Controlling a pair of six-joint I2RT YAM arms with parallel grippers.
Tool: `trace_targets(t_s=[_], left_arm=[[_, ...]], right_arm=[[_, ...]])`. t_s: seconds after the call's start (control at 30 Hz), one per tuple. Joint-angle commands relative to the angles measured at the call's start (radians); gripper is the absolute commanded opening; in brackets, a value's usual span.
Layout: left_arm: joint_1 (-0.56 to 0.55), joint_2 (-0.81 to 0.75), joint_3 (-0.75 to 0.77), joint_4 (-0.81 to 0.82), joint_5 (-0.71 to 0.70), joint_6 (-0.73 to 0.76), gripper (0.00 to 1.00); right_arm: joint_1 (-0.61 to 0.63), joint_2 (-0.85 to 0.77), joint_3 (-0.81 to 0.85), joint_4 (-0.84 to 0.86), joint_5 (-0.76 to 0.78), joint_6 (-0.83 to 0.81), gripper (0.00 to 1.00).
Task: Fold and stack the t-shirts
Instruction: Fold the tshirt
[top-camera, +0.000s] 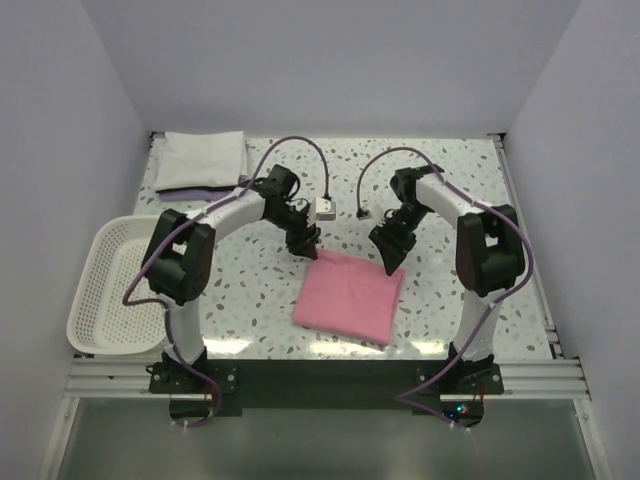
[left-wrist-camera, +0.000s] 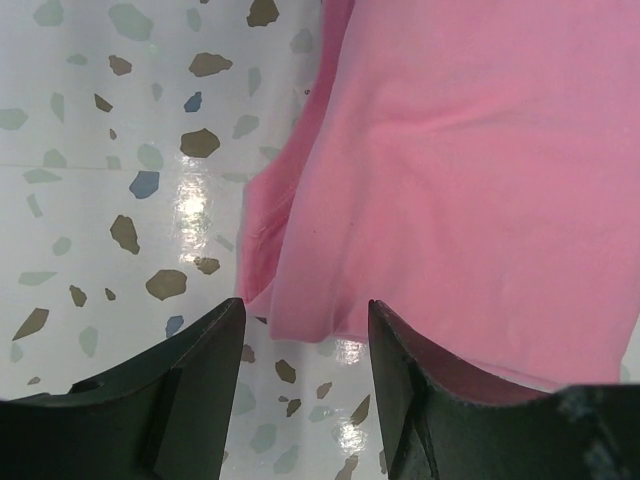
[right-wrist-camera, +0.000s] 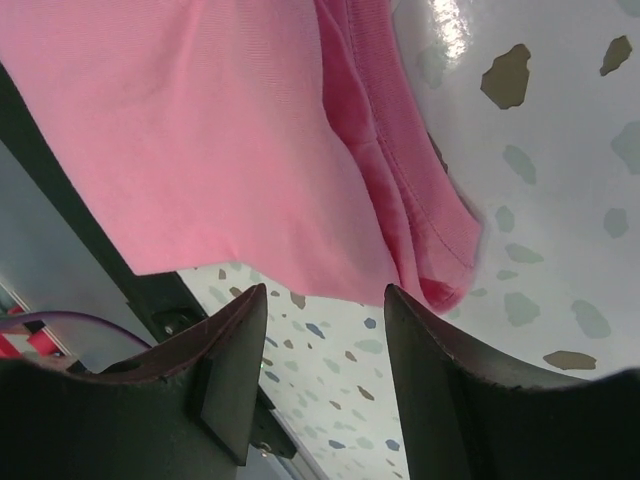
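folded pink cloth t-shirt (top-camera: 349, 297) lies on the speckled surface (top-camera: 240, 290); left end effector (top-camera: 306, 247) and right end effector (top-camera: 390, 262) hover released at its far corners.

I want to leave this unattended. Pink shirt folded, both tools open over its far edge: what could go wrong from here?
The left tool and right tool hang open at the far corners of the pink t-shirt, where layers lie uneven; a pinch might catch only the top layer, unfolding it. The white t-shirt lies at the far left corner; the carry might drag the fold open.
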Motion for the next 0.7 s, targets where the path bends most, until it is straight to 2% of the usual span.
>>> trace_targets(t_s=[0.0, 0.4, 0.57, 0.67], left_arm=[[0.001, 0.019, 0.049, -0.006, 0.05, -0.02, 0.57], [-0.019, 0.088, 0.052, 0.034, 0.053, -0.049, 0.51], [-0.029, 0.117, 0.049, 0.052, 0.036, -0.063, 0.4], [-0.029, 0.134, 0.047, 0.06, 0.033, -0.077, 0.3]], right_arm=[[-0.001, -0.016, -0.005, 0.048, 0.015, -0.017, 0.54], [-0.001, 0.022, -0.046, 0.088, 0.061, -0.034, 0.51], [-0.003, 0.027, -0.054, 0.08, 0.07, -0.047, 0.47], [-0.003, 0.019, -0.051, 0.074, 0.069, -0.053, 0.4]])
